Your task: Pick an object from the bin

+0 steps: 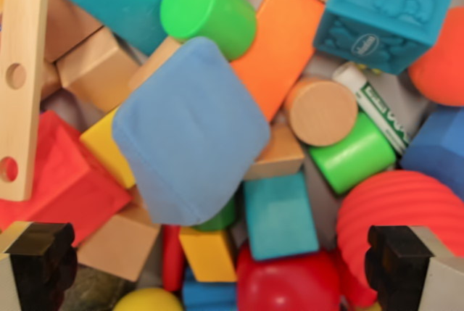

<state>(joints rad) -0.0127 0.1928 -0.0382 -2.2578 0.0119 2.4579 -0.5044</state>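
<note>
Surroundings: no wall, floor, window or furniture in view; frame filled edge to edge. Ground: grey surface, seen only in small gaps, most clearly at upper centre and lower left. Light: soft, even, shadows faint. Focus: slightly blurred throughout.

A: Centre of the pile?
B: One large rounded block, lying on top of smaller blocks. A cylinder touches its upper edge.

A: The wrist view's left?
B: A long plank with holes, upright along the edge, over a cube.

A: The wrist view's right?
B: An embossed cube at the top corner; below it a marker, beside a round wooden cylinder. A ribbed ball lies lower right.
</note>
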